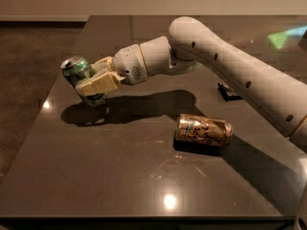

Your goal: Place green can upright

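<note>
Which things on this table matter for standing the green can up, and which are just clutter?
In the job: green can, tilted, clamped in the gripper at the left side of the table.
Lying about: orange-brown can on its side; small dark object behind it, by the arm.

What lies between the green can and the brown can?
Only bare table and the arm's shadow, up to the brown can, in the camera view. The tool grips the green can at left.
</note>
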`<state>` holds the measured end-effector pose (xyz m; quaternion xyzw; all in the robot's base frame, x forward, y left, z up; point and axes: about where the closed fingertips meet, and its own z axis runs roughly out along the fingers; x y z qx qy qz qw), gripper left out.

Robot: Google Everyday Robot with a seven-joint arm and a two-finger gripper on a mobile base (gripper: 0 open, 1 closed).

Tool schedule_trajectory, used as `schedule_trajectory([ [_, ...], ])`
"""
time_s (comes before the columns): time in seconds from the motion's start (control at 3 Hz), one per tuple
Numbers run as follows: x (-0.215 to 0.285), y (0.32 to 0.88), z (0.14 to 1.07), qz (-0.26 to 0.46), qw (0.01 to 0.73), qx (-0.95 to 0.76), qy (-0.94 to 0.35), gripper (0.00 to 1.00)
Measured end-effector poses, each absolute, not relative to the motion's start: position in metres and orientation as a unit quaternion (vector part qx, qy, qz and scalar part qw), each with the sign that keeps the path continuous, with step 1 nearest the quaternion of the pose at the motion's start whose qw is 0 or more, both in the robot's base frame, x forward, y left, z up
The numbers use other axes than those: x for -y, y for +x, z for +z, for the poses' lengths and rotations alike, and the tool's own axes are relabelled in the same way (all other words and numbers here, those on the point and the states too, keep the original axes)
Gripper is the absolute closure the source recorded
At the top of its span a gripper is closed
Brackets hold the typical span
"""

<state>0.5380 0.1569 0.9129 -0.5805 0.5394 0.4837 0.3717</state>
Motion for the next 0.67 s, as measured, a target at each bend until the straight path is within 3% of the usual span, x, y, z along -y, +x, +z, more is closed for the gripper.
schedule_trajectory([
  [0.33, -0.1610, 0.5403, 0.9079, 0.496, 0.377, -0.535, -0.571, 1.00],
  [0.67, -0.1633, 0.5414, 0.9063, 0.506, 0.388, -0.527, -0.561, 0.82],
])
